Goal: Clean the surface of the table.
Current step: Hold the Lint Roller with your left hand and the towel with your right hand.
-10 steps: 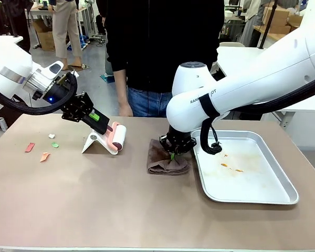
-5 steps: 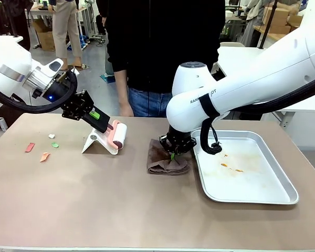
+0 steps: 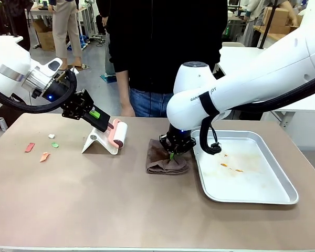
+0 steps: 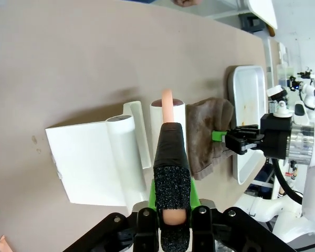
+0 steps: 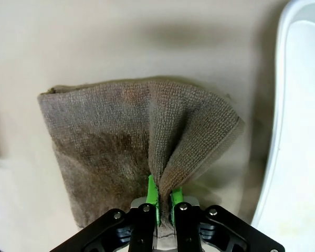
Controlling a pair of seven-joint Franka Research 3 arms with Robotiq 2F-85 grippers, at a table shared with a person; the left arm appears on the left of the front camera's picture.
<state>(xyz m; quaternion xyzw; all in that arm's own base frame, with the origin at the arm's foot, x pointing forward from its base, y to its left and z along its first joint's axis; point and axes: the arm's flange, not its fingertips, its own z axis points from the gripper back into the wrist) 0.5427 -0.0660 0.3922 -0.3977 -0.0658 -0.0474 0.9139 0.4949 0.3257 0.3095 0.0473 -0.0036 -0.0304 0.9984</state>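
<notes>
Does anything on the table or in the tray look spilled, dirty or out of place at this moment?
Yes: small scraps, pink, orange, green and white, lie scattered on the left part of the brownish-tan table. The shiny rectangular metal tray has orange smears and crumbs on its floor. Nothing looks damaged.

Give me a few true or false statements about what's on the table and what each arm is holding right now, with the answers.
1. The right arm's jaws are shut on the brown cloth. True.
2. The brown cloth lies inside the metal tray. False: it lies on the table, just beside the tray.
3. The left arm's jaws grip the lint roller by its pink handle. True.
4. The coloured scraps lie next to the tray. False: in the front view they lie near the table's left end, far from the tray.
5. The tray is spotless. False: orange stains mark its floor.
</notes>
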